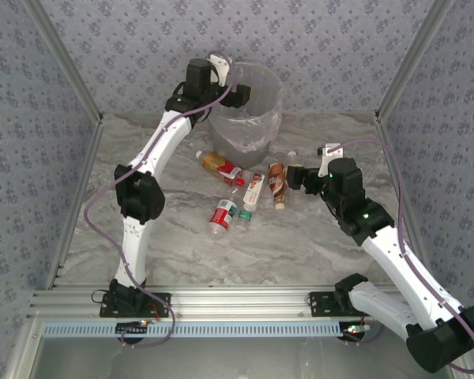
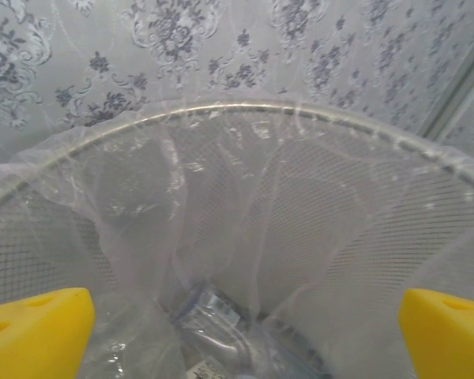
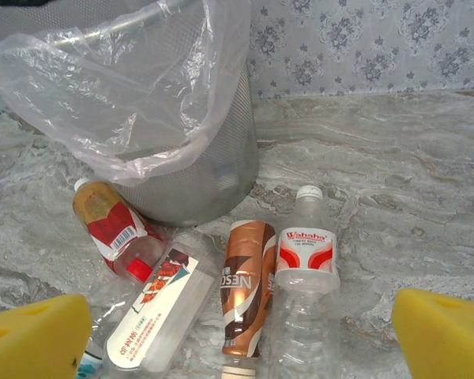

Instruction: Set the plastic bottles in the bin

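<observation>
The bin, grey mesh lined with a clear bag, stands at the back of the table. My left gripper hangs open over its left rim. In the left wrist view the yellow fingertips stand wide apart above the bin's rim, and a clear bottle lies at the bottom under the bag folds. My right gripper is open high above a brown-labelled bottle and a clear red-and-white-labelled bottle. Left of them lie a white-labelled bottle and an orange bottle with a red label.
A red-labelled bottle and a small green-capped one lie nearer the front. Patterned walls close in the table on three sides. An aluminium rail with both arm bases runs along the near edge.
</observation>
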